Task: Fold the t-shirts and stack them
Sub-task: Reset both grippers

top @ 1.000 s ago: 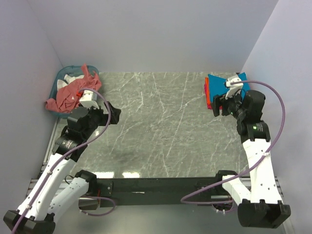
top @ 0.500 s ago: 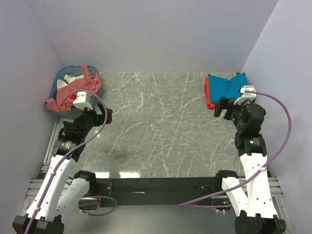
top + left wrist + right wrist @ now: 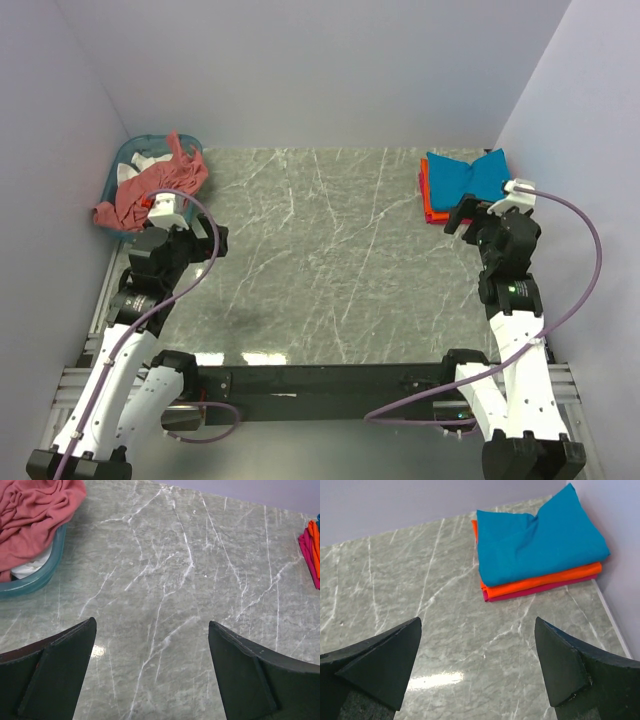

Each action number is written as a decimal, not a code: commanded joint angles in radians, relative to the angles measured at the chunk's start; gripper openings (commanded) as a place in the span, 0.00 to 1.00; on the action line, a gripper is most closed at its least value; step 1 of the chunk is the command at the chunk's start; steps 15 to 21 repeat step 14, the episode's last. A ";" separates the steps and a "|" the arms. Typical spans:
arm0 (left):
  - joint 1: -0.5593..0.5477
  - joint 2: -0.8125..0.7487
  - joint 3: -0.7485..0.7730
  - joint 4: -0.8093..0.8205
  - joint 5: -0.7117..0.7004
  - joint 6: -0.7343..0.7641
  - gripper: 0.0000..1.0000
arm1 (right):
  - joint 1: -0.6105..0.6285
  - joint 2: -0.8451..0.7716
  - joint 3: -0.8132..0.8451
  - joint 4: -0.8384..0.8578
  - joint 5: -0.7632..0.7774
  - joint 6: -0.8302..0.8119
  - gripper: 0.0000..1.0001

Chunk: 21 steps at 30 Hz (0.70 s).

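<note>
Three folded t-shirts lie stacked at the table's back right corner: a teal-blue one on top, an orange one under it, a magenta-pink one at the bottom. A salmon-pink t-shirt lies crumpled in the basket at the back left. My right gripper hovers open and empty just in front of the stack. Near the basket, my left gripper is open with only bare table between its fingers.
The teal plastic basket stands in the back left corner with a white cloth under the salmon tee. Lilac walls close the table on the left, back and right. The stack's edge shows at the right of the left wrist view.
My right gripper has opened fully and shifted a little to the right. The left gripper has pulled back a little to the left.
</note>
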 commanded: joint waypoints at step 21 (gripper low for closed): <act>0.005 -0.016 -0.010 0.047 -0.014 0.001 0.99 | -0.004 -0.032 -0.055 0.081 0.072 -0.031 1.00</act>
